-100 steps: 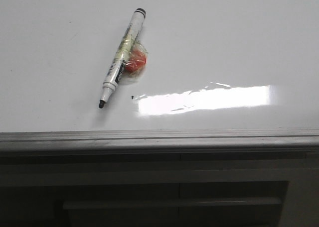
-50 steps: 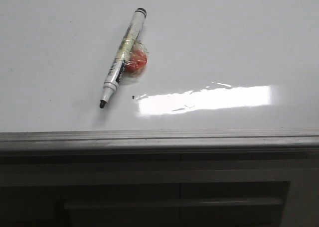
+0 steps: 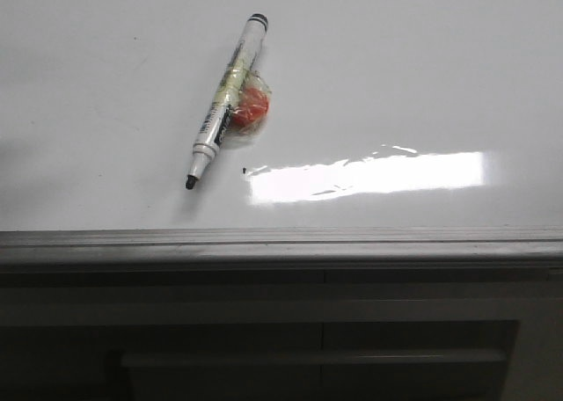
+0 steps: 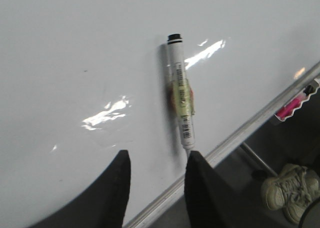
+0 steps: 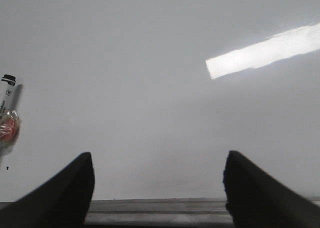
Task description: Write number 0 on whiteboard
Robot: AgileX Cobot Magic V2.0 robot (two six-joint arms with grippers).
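Nothing is written yet: the whiteboard [image 3: 396, 76] carries no number 0, only a tiny black dot [image 3: 243, 169] just beside the marker's tip. The marker [image 3: 226, 99] lies flat and uncapped on the board, an orange-red lump [image 3: 251, 108] taped against its barrel — grasping it and the whole stroke remain. My left hand [image 4: 156, 180] is spread, hovering near the marker's tip; my right hand [image 5: 159, 188] is spread wide, well apart from the marker. What the taped lump is, I cannot tell, and the left wrist view cuts off the tip behind one finger [image 4: 202, 188].
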